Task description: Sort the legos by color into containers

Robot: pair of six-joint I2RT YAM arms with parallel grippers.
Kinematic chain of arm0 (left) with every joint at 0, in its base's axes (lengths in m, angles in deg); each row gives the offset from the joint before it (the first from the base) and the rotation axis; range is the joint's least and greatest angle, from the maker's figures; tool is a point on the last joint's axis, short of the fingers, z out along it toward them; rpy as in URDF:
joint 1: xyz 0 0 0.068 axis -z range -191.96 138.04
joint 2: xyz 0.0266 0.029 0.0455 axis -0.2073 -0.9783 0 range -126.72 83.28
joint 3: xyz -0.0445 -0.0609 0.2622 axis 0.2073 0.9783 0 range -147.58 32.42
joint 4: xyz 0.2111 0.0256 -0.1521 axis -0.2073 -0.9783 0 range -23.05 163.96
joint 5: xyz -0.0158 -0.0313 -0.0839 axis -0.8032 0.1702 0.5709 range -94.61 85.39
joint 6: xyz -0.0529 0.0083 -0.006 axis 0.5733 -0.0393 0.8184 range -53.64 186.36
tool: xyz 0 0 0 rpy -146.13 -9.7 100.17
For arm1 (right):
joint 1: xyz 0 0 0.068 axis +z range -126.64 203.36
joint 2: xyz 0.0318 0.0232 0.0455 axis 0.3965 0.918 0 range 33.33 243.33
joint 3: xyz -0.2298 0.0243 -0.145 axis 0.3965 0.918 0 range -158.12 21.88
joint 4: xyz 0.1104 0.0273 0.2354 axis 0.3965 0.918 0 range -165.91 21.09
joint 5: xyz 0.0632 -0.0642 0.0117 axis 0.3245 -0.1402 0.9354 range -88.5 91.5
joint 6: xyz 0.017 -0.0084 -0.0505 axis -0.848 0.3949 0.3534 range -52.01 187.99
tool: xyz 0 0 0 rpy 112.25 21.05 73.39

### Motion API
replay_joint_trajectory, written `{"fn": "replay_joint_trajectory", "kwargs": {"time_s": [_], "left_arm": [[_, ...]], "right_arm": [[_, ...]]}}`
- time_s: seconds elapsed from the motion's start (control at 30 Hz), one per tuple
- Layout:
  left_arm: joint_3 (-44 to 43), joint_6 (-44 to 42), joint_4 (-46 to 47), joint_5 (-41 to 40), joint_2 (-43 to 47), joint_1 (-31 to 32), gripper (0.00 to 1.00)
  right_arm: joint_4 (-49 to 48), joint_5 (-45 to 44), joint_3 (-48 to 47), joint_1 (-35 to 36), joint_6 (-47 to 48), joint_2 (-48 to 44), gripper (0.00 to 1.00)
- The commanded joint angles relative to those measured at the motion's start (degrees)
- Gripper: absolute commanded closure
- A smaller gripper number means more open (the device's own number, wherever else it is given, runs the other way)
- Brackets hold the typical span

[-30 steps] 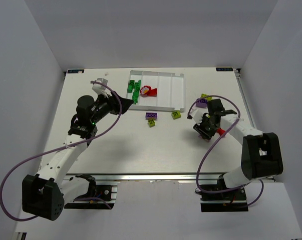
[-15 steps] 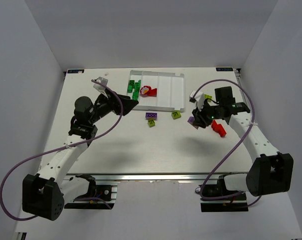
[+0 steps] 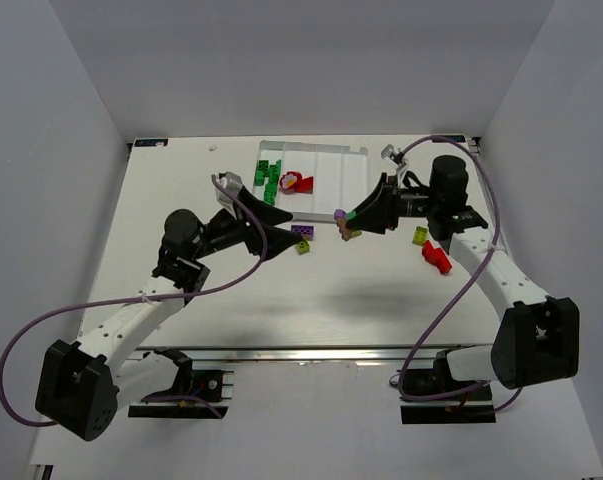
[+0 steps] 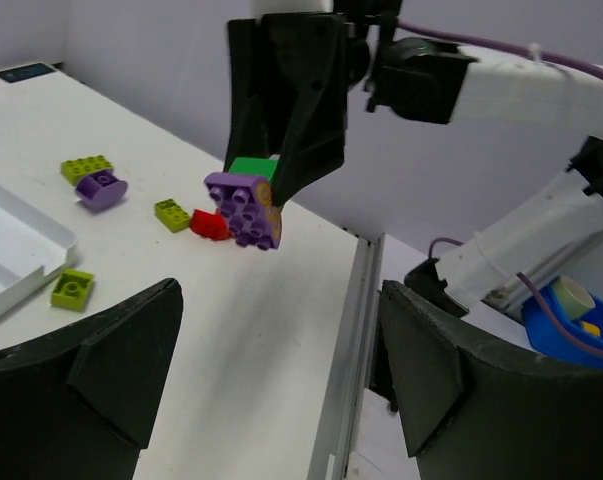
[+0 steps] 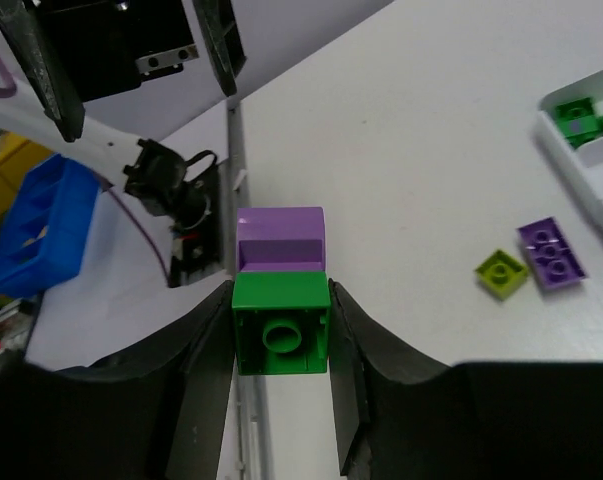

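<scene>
My right hand (image 3: 347, 224) gripped a stack of green and purple studded plastic bricks (image 5: 280, 330), aloft by the near right corner of the flat white ridged plastic tray (image 3: 331, 185). My left hand (image 3: 281, 238) hung wide open, empty, above the white bench (image 3: 281, 295).
</scene>
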Motion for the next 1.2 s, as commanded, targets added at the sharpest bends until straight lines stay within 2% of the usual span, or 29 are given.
{"fn": "replay_joint_trajectory", "kwargs": {"time_s": [0.0, 0.4, 1.17], "left_arm": [[1.23, -0.45, 3.88, 2.48, 0.10, 2.02, 0.11], [2.20, 1.57, 7.04, 2.74, -5.00, 4.84, 0.11], [2.02, 1.84, 6.96, 3.63, -6.84, 9.06, 0.11]], "right_arm": [[-21.71, 6.72, 4.96, 1.79, -19.19, -1.09, 1.00], [-30.96, 5.58, 14.63, 5.40, -18.41, -10.50, 1.00], [-36.24, 3.47, 18.24, 8.82, -18.32, -7.52, 1.00]]}}
